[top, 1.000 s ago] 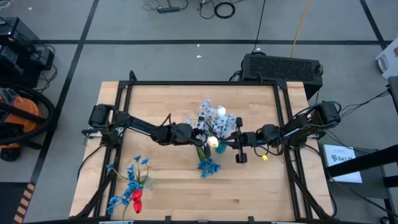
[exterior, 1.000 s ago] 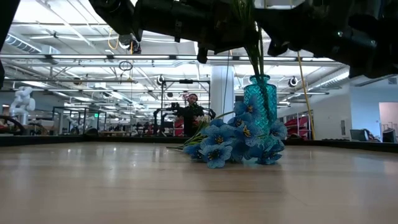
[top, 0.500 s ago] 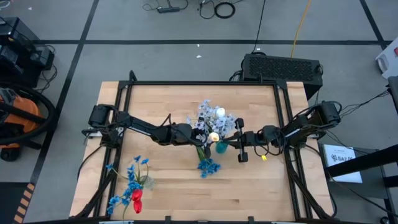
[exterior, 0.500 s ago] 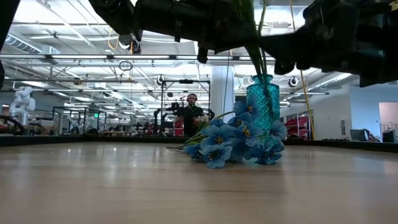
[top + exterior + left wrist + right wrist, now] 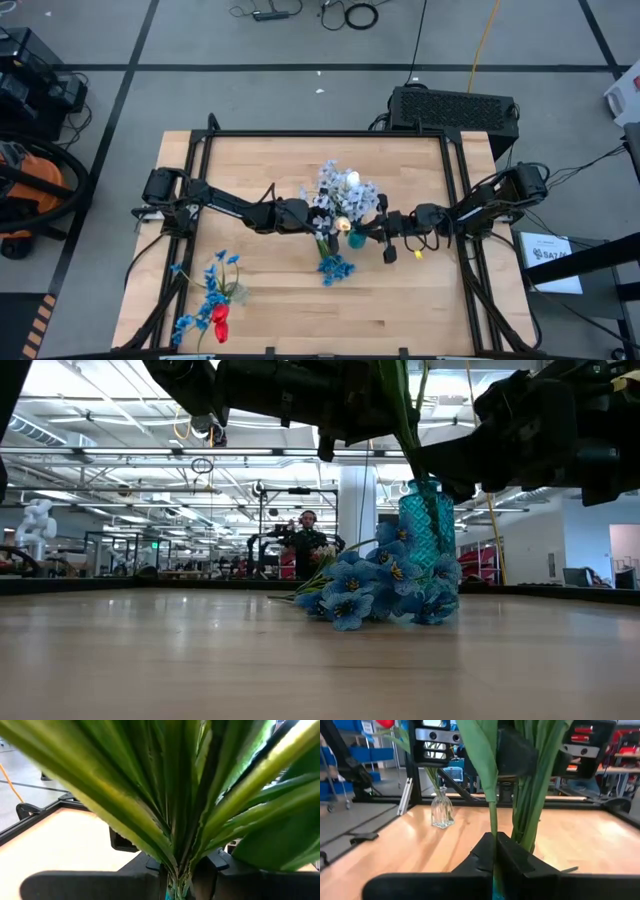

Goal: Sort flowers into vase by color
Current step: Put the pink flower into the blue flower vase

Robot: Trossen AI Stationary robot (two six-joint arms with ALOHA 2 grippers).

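Note:
A teal vase (image 5: pixel 425 525) stands mid-table, and pale grey-blue sprays (image 5: pixel 338 196) with a cream-white tulip (image 5: pixel 352 180) rise from it. My left gripper (image 5: pixel 313 220) comes in level from the table's left and is shut on that bundle's stems. My right gripper (image 5: pixel 367 232) comes in level from the right and is shut on the stem of another cream-white tulip (image 5: pixel 343 222) just above the vase's mouth. Bright blue sprays (image 5: pixel 335 268) lie on the table against the vase's foot. My left gripper pinches the bundle of green stems and leaves (image 5: pixel 175 870) between its two fingers, just above the vase's mouth. The fingers lie level, across the upright stems, which fan out above them. My right gripper pinches one thin green stem (image 5: pixel 493 827) between its two fingers, below its leaf. The fingers come level from the table's right, across the stem. The stem stands nearly upright, and its lower end is hidden behind the fingers, where the teal vase (image 5: pixel 495 892) shows.
A clear glass vase (image 5: pixel 441 810) near the table's front left holds blue sprays (image 5: pixel 205 290) and a red tulip (image 5: pixel 219 320). A black frame (image 5: pixel 320 133) runs around the tabletop. Bare wood lies at the front right and along the far side.
My right gripper has sunk toward the teal vase and rolled, carrying the cream-white tulip's stem down and closer to the bundle. My left gripper and its bundle have kept still.

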